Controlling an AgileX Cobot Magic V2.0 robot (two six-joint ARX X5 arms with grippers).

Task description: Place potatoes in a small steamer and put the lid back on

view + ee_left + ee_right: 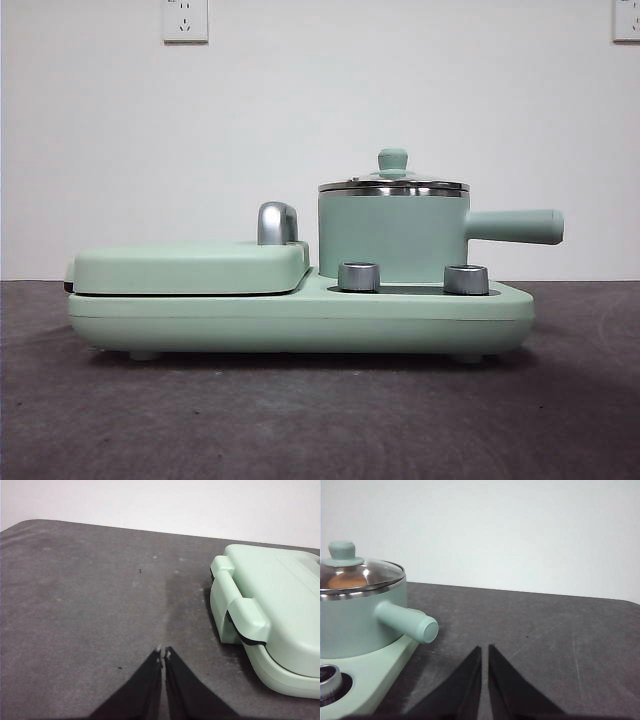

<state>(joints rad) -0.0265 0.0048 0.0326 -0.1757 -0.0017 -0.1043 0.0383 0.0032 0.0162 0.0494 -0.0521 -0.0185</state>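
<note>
The small steamer [392, 238] is standing upright on the right half of the mint-green cooking base [300, 320], just behind its 2 steel dials. It is a mint-green cylindrical pot with a steel rim, and its straight side handle [515, 226] is pointing level to the right. The lid [393, 182] is sitting flat and centred on the rim, closing the pot; it is clear glass in a steel ring, with 1 small mint-green knob [392, 160] at its middle. Through the glass in the right wrist view, the potatoes [347, 580] are showing as 1 orange-brown lump lying inside the pot.
</note>
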